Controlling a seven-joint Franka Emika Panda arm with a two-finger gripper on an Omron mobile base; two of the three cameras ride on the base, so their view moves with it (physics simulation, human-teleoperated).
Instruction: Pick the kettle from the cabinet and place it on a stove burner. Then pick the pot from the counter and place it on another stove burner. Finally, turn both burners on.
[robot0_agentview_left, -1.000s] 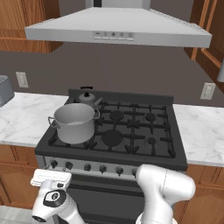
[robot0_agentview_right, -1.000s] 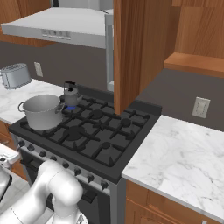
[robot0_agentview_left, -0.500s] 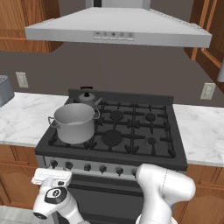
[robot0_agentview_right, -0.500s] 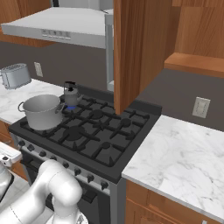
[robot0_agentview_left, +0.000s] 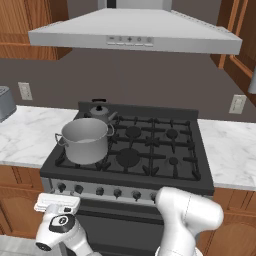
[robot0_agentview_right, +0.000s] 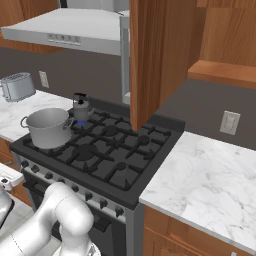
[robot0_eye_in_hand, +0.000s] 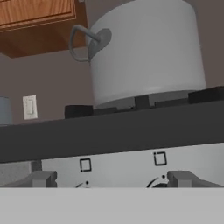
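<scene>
The pot (robot0_agentview_left: 86, 140) sat on the front left burner of the stove (robot0_agentview_left: 165, 175), a bit left of the middle of the left base view. It was big, grey and had no lid. In the hand view the pot (robot0_eye_in_hand: 146, 52) was seen from low down at the upper middle, with 1 loop handle at its upper left side.

The kettle (robot0_agentview_left: 101, 113) stood just behind the pot on the back left burner, small and grey with a dark handle, with its spout to the right. In the right base view the kettle (robot0_agentview_right: 80, 108) stood at the left, close behind the pot (robot0_agentview_right: 48, 127).

The other burners (robot0_agentview_left: 128, 157) were bare, with black grates over them. A row of dark knobs (robot0_agentview_left: 99, 191) ran along the front of the stove.

The hand (robot0_agentview_left: 56, 203) was at the lower left of the left base view, low in front of the stove and under the knobs. Its 2 fingers (robot0_eye_in_hand: 41, 179) stood wide apart and held nothing.

The white counter (robot0_agentview_left: 25, 137) lay on both sides of the stove. A grey hood (robot0_agentview_left: 135, 35) hung over it at the top. In the right base view a brown cabinet (robot0_agentview_right: 160, 50) with its door open was at the top middle, and a toaster (robot0_agentview_right: 18, 86) sat on the counter at the far left.
</scene>
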